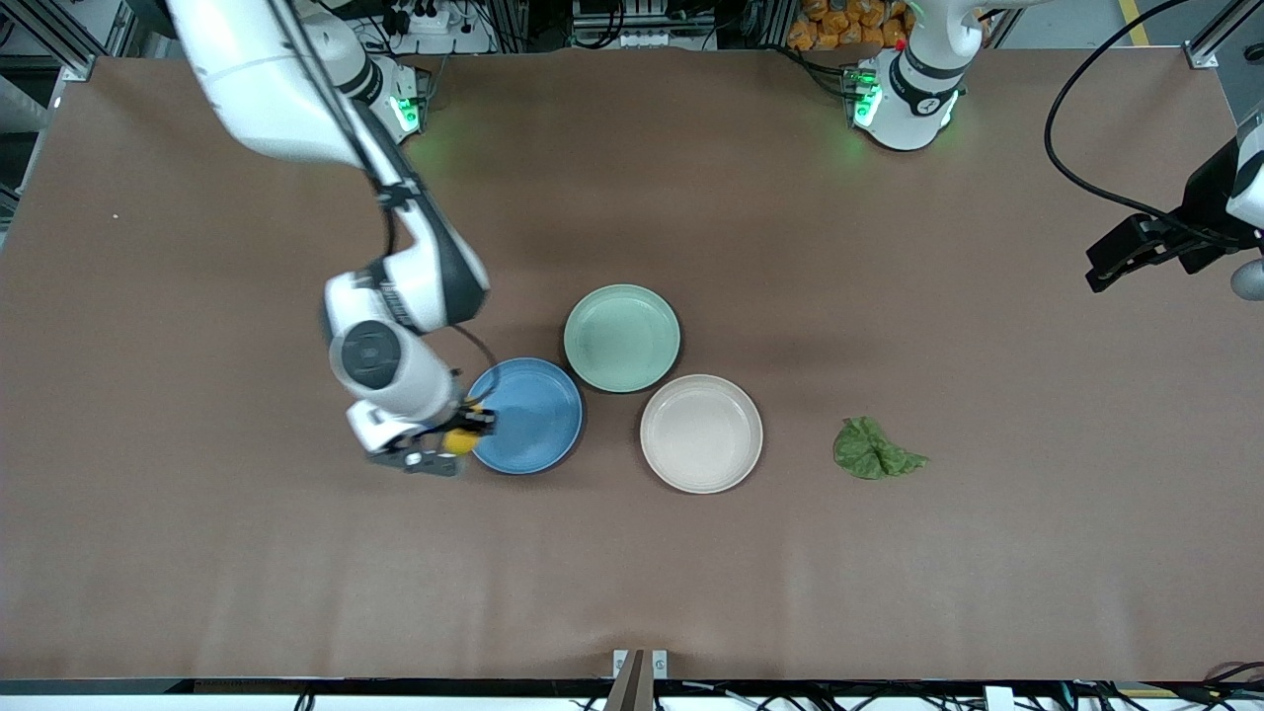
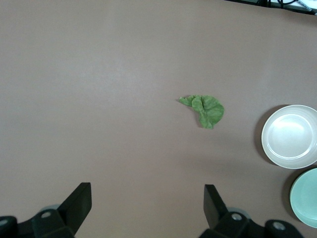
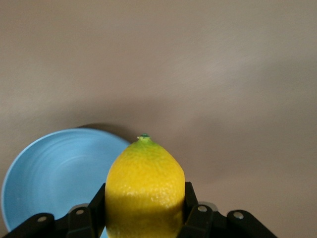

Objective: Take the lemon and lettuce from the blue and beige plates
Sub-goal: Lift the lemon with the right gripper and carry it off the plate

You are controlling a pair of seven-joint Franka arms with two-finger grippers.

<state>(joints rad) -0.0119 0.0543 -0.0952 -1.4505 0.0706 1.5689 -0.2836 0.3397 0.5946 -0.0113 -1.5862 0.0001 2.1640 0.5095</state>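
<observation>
The right hand [image 1: 456, 441], clamping one lemon [image 1: 459, 440], is half hiding it beside the blue plate [image 1: 528, 415]; the left hand [image 2: 147, 208] is waiting with fingers apart over the desk [image 1: 197, 553]; three plates, one lettuce [image 1: 874, 449].

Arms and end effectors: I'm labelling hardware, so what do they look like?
Both arms are glossy white with black joint bands; green lights glow at their bases. The right end effector and left end effector have black fingers. A black cable trails to the left arm.
</observation>
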